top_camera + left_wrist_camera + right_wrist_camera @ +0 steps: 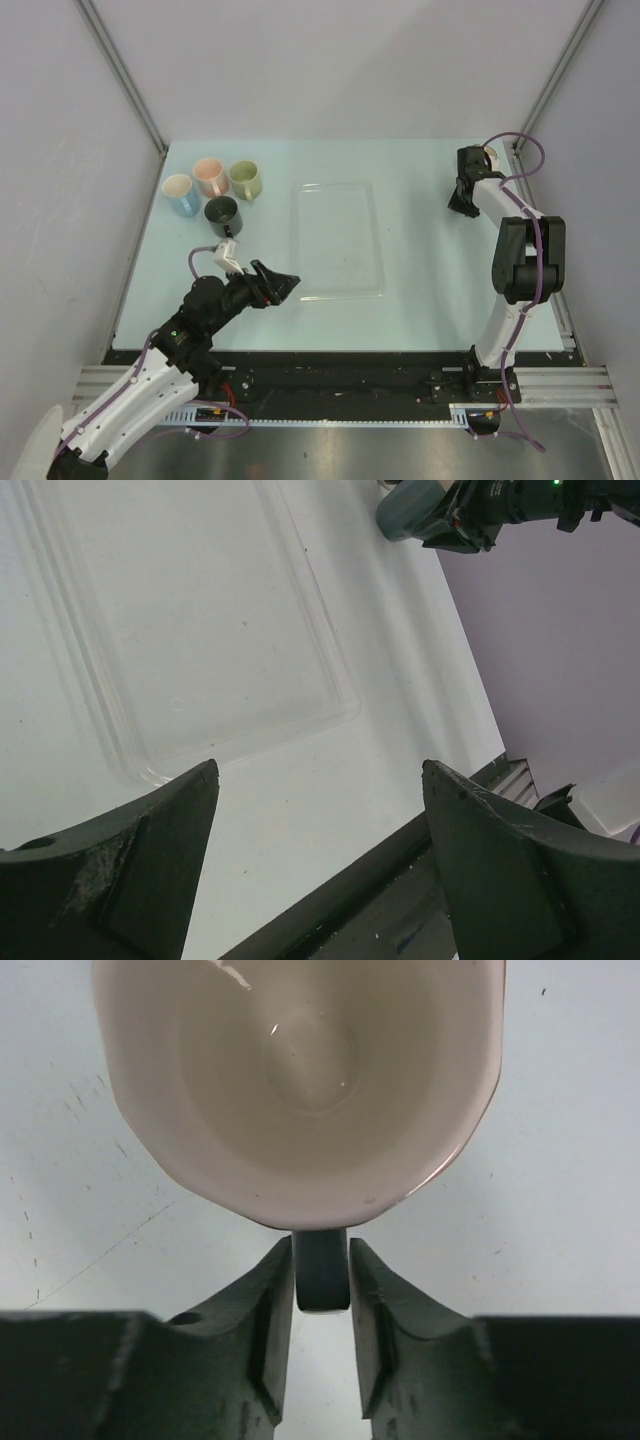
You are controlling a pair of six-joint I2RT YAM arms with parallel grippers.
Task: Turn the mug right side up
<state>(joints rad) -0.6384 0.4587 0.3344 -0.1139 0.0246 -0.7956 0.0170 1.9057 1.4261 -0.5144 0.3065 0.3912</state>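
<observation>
Top view, upper left: four upright mugs in a cluster, blue mug (pixel 181 194), pink mug (pixel 209 176), green mug (pixel 245 180) and dark mug (pixel 222 212) just in front of them. Lower left: left gripper (pixel 283 283) over the table (pixel 430 270), jaws wide apart, nothing between them, touching nothing; it sits beside the lower left corner of the clear tray (pixel 340 240). The tray lies flat mid-frame. Upper right: right gripper (pixel 321 1260) at the table's far right corner, jaws nearly together and clamped on the handle (pixel 321 1272) of the mug (pixel 300 1080), one finger against each side. The mug has a teal outside and a cream inside. Its mouth opens toward the wrist camera with the table behind it, so rim up or close to it.
</observation>
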